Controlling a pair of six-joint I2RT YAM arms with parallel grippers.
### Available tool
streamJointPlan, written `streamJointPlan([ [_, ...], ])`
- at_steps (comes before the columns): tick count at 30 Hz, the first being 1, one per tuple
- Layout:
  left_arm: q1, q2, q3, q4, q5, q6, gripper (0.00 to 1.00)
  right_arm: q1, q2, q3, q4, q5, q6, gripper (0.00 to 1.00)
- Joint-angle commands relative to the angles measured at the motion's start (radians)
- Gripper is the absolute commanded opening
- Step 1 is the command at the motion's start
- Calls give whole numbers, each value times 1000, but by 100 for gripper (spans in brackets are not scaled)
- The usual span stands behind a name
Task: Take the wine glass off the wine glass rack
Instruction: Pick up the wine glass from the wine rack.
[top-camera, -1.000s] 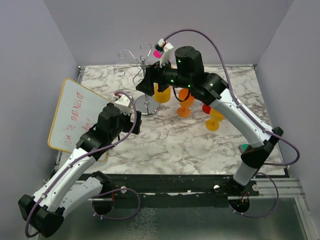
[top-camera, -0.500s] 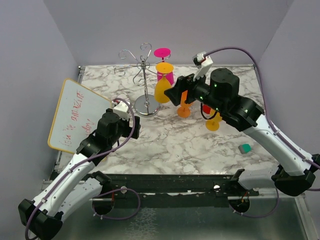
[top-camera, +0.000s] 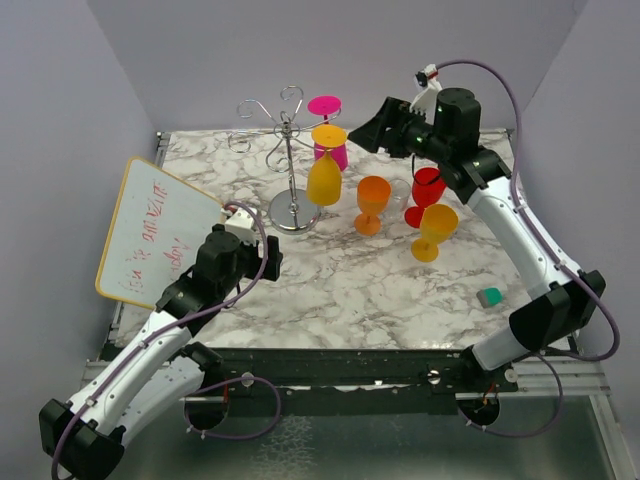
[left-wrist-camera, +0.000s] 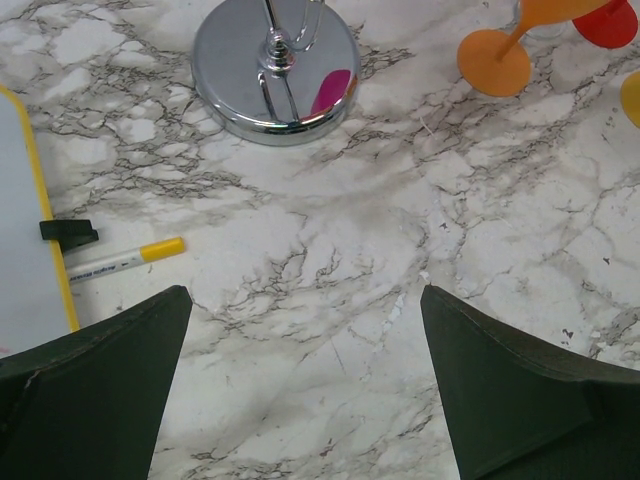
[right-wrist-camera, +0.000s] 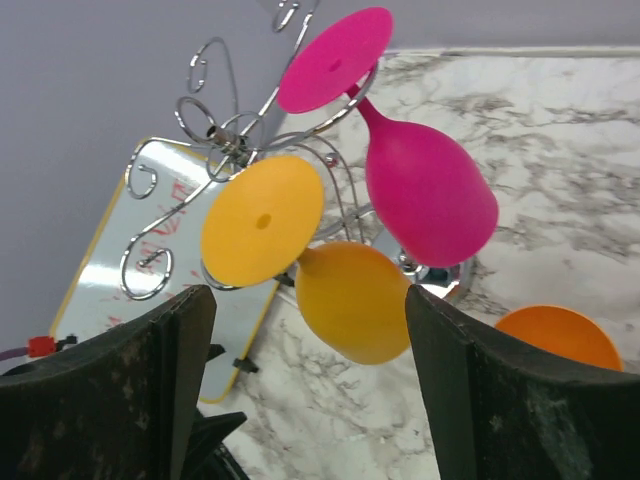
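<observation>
Facing wine glass rack (top-camera: 290, 165) at upper centre | pink wine glass (right-wrist-camera: 425, 190) and yellow wine glass (right-wrist-camera: 345, 300) hang bowl-down, feet caught in wire curls | right fingers (right-wrist-camera: 150, 380) wide apart, empty, framing both for a grasp | left fingers (left-wrist-camera: 90, 400) spread, empty, over bench (left-wrist-camera: 330, 300) near rack base

Chrome rack (top-camera: 294, 213); magenta glass (right-wrist-camera: 430, 190), yellow glass (right-wrist-camera: 345, 300); grey-veined white marble table (top-camera: 330, 290).

The marbled tabletop (top-camera: 340, 285) carries the wine glass rack (top-camera: 294, 212) on its round base, with an orange glass (top-camera: 372, 200), a red glass (top-camera: 425, 193) and a yellow glass (top-camera: 435, 230) upright to its right. A whiteboard (top-camera: 155, 230) and a marker (left-wrist-camera: 122, 258) lie at the left. A small teal block (top-camera: 489, 296) sits apart on the right.
</observation>
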Motion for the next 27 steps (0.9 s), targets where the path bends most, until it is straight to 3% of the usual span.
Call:
streamJointPlan([
  [1,7,-28,-16,19,-1,-24,99,-34,48,31,160,-225,166,79],
  [13,9,-23,-18,16,-4,-31,99,-60,184,28,299,-361,320,58],
  [19,9,-23,-19,16,-2,-29,99,-60,186,1,381,-410,364,42],
  [27,10,-18,-18,16,4,-29,99,-59,186,-6,381,-406,389,35],
])
